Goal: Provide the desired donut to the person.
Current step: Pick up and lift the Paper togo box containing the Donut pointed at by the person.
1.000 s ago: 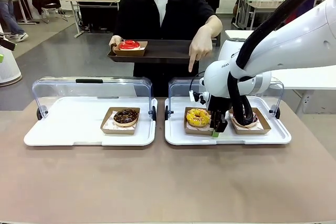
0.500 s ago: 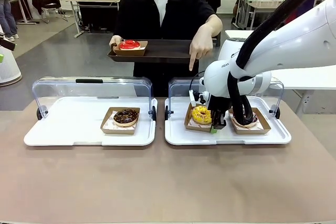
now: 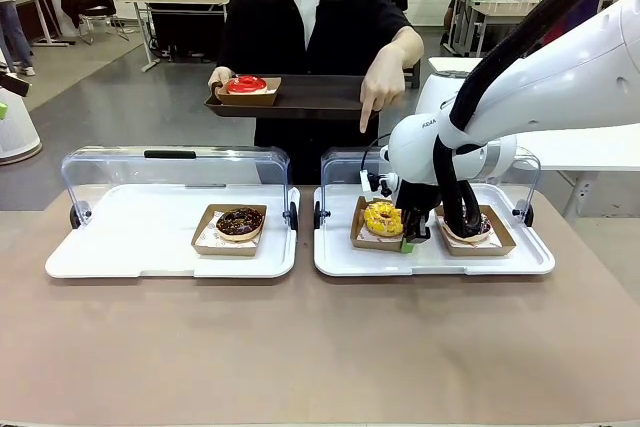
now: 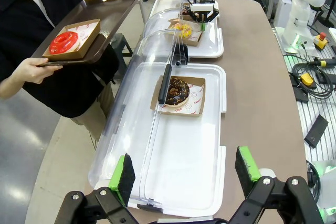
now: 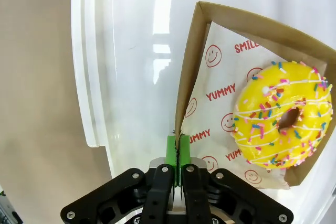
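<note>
With the right end effector (image 5: 177, 153) clamped on the thin wall of the cardboard tray (image 5: 190, 61) holding the yellow donut (image 5: 262, 129) in the right display case (image 3: 340, 257), expect a light, flexible tray and soft icing, so grip cardboard only; the left end effector (image 4: 185, 170) stands spread wide, empty.

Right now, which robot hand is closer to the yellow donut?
Right. The right gripper is shut on the box edge, just beside the donut. The left gripper hangs open far off, at the end of the other tray.
</note>
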Action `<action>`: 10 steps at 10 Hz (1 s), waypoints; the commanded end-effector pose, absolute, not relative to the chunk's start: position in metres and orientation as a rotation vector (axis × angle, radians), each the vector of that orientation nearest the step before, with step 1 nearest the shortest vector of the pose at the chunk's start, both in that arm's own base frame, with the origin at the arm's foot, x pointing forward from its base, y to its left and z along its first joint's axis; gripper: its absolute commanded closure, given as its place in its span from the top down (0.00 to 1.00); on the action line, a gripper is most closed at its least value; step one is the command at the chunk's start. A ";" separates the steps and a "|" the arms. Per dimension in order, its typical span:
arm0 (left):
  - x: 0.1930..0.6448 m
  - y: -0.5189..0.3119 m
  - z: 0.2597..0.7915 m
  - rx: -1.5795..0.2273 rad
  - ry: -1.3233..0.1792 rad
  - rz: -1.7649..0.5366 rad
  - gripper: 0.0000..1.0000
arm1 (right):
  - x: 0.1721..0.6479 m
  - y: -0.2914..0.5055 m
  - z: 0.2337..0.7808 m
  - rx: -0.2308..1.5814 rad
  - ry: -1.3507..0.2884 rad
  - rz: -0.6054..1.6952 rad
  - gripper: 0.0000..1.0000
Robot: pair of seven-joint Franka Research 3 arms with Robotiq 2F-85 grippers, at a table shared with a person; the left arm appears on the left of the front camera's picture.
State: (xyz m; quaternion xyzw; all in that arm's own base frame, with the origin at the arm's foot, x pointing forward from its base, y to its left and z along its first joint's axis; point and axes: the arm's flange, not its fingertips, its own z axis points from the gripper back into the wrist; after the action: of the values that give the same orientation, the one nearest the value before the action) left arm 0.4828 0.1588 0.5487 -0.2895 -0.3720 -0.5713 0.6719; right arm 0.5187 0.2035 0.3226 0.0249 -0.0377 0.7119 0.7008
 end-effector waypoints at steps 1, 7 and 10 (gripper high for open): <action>0.482 0.158 0.550 -0.655 -0.848 -1.283 1.00 | 0.529 0.201 0.316 0.035 -0.079 1.606 0.00; 0.482 0.158 0.550 -0.655 -0.848 -1.283 1.00 | 0.478 0.199 0.374 0.022 0.085 1.580 0.00; 0.482 0.158 0.550 -0.655 -0.848 -1.283 1.00 | 0.431 0.193 0.416 0.034 0.106 1.609 0.00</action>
State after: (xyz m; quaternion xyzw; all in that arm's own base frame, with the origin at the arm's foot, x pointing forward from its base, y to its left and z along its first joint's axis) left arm 0.4829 0.1588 0.5484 -0.2896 -0.3718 -0.5712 0.6720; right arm 0.4491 0.1969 0.4113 0.0201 0.0447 0.7183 0.6940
